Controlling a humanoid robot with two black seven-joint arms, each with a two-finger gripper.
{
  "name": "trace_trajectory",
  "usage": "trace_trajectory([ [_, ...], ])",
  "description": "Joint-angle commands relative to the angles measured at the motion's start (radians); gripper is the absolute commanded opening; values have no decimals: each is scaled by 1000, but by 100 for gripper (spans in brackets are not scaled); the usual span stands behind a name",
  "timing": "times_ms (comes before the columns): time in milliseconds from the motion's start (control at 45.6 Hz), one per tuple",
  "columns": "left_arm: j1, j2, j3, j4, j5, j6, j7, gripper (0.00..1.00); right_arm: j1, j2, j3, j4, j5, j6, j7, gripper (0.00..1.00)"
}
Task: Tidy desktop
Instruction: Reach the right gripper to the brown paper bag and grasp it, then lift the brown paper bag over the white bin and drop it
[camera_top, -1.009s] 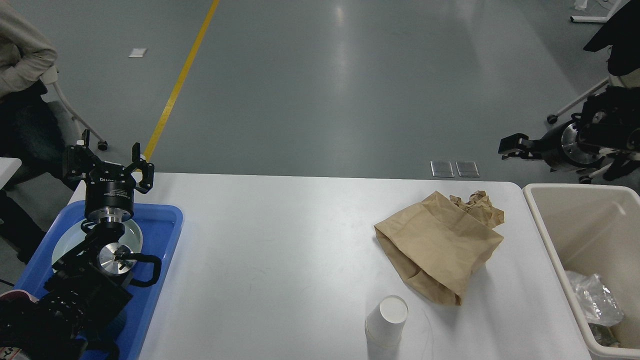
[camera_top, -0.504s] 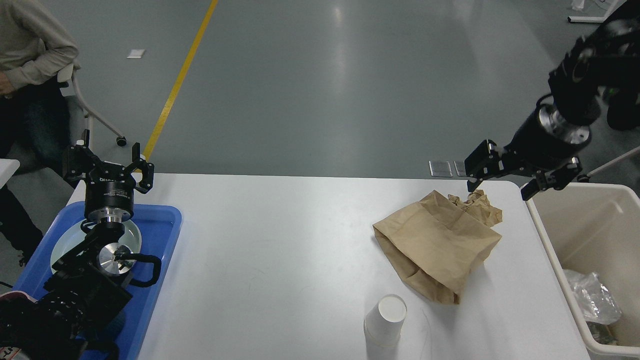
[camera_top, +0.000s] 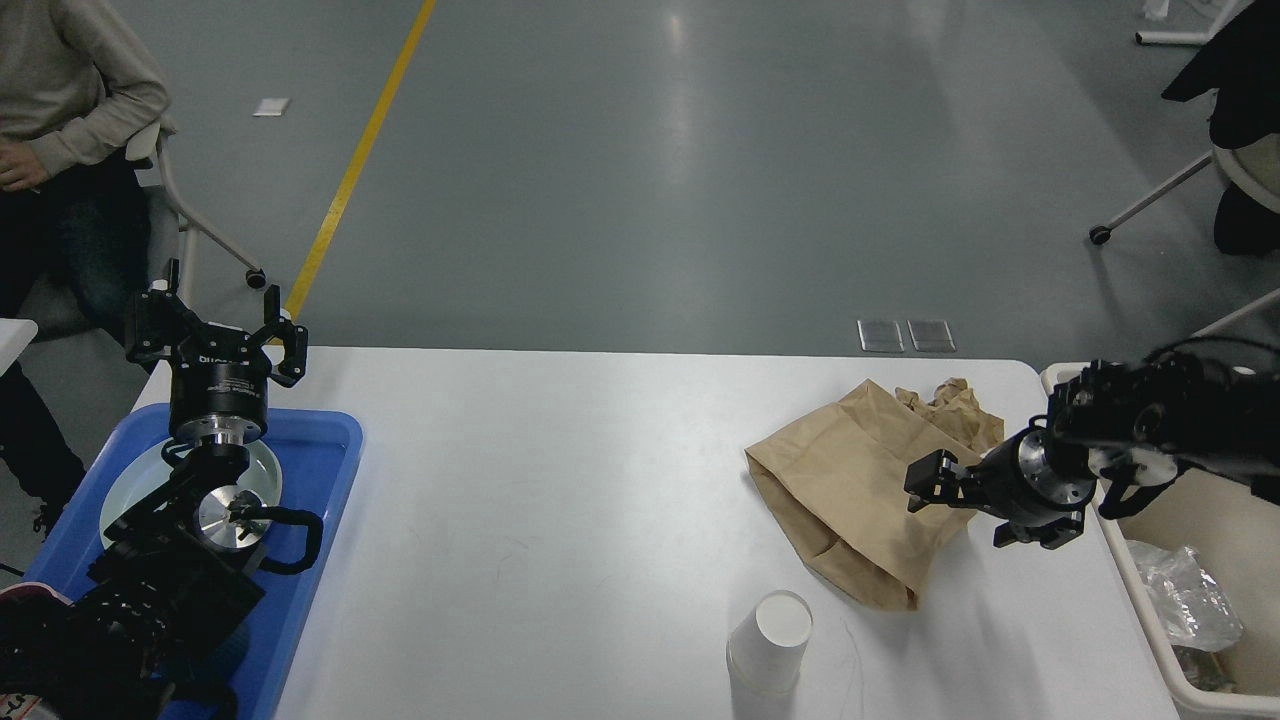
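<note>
The white desktop (camera_top: 560, 480) holds a crumpled brown paper bag (camera_top: 850, 490) lying on its side at the right and a white paper cup (camera_top: 770, 640) near the front edge. My right gripper (camera_top: 965, 505) reaches in from the right, low at the bag's right edge, jaws apart and empty; I cannot tell if it touches the bag. My left gripper (camera_top: 215, 335) is open and empty, held up over the far end of the blue tray (camera_top: 325, 450).
The blue tray at the left holds a white plate (camera_top: 125, 495), partly hidden by my left arm. A beige bin (camera_top: 1190, 520) beside the table's right edge holds clear plastic wrap (camera_top: 1185, 595). A person (camera_top: 60, 110) sits beyond the far left corner.
My right arm swung in from the far right, passed above the bag's far end, and has dropped to the bag's right edge. The left arm, bag and cup have not moved.
</note>
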Motion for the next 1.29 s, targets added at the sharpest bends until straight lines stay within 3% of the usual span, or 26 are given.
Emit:
trace_trajectory([
  [0, 0, 0, 0, 0, 0, 0, 0, 96, -88, 2, 49, -57, 17, -40, -1, 100],
  [110, 0, 0, 0, 0, 0, 0, 0, 96, -102, 11, 52, -63, 19, -46, -1, 100],
  [241, 0, 0, 0, 0, 0, 0, 0, 96, -100, 11, 55, -58, 20, -49, 0, 76],
  [351, 0, 0, 0, 0, 0, 0, 0, 96, -97, 0, 103, -49, 55, -40, 0, 74],
  [395, 0, 0, 0, 0, 0, 0, 0, 96, -94, -7, 118, -45, 77, -31, 0, 68],
  [439, 0, 0, 0, 0, 0, 0, 0, 96, -88, -18, 120, -31, 89, -28, 0, 54],
  [504, 0, 0, 0, 0, 0, 0, 0, 96, -76, -37, 114, 7, 89, -11, -1, 8],
  [526, 0, 1, 0, 0, 0, 0, 0, 96, -71, -43, 114, 17, 89, 0, -1, 0],
  [1074, 0, 0, 0, 0, 0, 0, 0, 96, 35, -132, 133, 115, 89, 46, 0, 0],
  [1272, 0, 0, 0, 0, 0, 0, 0, 96, 221, -279, 132, 238, 80, 101, 0, 0],
])
